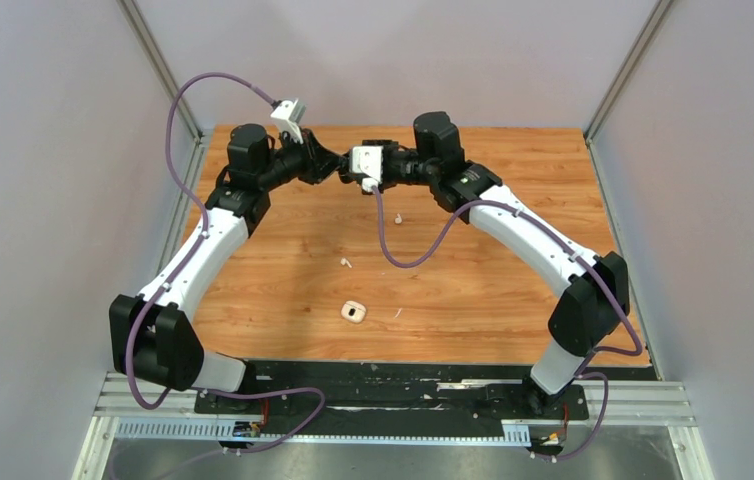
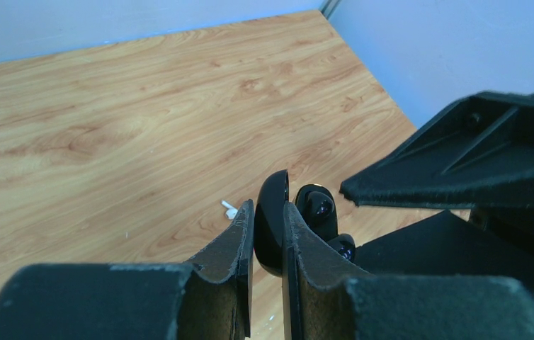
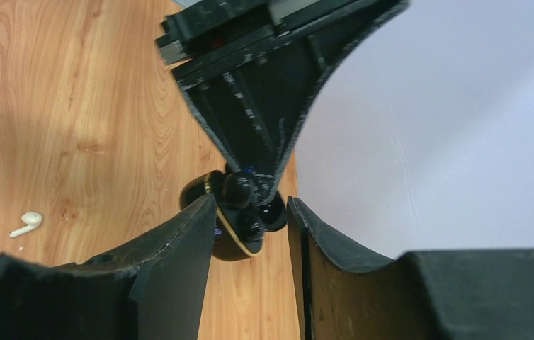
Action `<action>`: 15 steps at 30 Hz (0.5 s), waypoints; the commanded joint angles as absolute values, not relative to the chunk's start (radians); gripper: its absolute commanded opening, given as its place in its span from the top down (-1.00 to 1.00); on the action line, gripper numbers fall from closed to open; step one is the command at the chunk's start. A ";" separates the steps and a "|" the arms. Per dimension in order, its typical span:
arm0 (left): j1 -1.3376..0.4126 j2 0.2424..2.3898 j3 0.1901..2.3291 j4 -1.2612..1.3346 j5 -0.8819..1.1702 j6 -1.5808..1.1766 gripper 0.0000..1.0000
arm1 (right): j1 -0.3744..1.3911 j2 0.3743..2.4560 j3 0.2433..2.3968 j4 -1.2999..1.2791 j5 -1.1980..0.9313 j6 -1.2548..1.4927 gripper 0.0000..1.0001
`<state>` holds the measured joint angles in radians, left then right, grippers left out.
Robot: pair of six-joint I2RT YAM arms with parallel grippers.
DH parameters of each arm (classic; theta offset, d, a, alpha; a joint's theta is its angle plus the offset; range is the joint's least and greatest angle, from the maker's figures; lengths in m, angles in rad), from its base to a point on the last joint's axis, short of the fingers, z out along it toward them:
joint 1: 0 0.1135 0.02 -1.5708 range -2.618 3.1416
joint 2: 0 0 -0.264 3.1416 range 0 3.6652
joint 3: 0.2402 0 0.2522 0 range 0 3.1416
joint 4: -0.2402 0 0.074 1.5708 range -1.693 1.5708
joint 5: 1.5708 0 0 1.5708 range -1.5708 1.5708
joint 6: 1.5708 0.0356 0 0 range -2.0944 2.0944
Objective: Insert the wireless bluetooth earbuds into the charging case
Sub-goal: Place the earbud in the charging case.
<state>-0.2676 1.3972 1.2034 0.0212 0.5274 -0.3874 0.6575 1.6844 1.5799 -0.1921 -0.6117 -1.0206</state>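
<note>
Left gripper (image 2: 268, 234) clamps the open black charging case (image 2: 273, 195) by one edge, steadying it for you; black earbuds (image 2: 316, 207) sit at its wells. Right gripper (image 3: 251, 212), jaws parted, hangs just beside the case, likely to seat them.

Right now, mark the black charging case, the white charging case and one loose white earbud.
black charging case (image 2: 270, 205), left wrist view, on its rounded shell above the fingers.
white charging case (image 1: 354, 312), top external view, on its middle.
white earbud (image 3: 30, 219), right wrist view, on its head end.
</note>
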 commanded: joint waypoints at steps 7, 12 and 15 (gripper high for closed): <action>-0.265 1.363 1.198 0.067 0.570 -0.338 1.00 | 0.646 1.717 1.686 -0.200 -0.652 -0.829 0.09; -0.265 1.362 1.199 0.072 0.572 -0.339 1.00 | 0.646 1.721 1.685 -0.199 -0.642 -0.845 0.10; -0.265 1.360 1.195 0.074 0.577 -0.339 1.00 | 0.646 1.717 1.680 -0.204 -0.643 -0.863 0.10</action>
<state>-0.2665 1.3972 1.2011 0.0212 0.5522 -0.3531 0.6491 1.7142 1.6447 -0.2020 -0.6220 -0.8684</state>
